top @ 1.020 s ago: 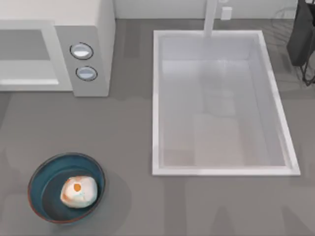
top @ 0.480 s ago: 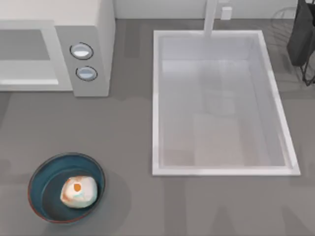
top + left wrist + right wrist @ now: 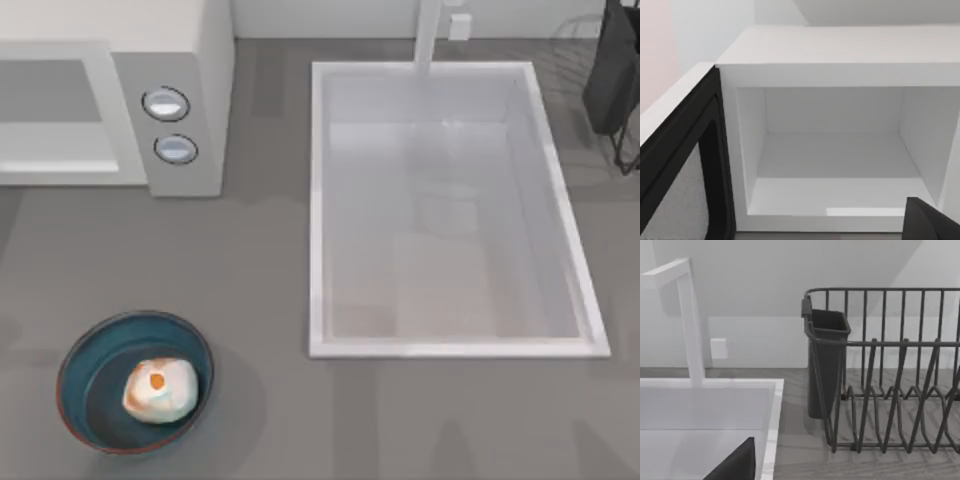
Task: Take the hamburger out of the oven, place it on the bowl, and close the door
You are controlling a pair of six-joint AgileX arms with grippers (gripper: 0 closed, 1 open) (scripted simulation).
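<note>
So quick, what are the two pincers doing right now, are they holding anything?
Left pincer: by the open oven; open or closed cannot be told.
Right pincer: facing the sink and the rack; cannot be told either.

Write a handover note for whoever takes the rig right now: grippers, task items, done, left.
Grippers: finger state of either cannot be told.
Hamburger lies in the bowl, at the table's near left.
Oven at far left; in the left wrist view its cavity is bare and the door stands swung open.
Done: hamburger out and placed.
Left: close the door.
</note>
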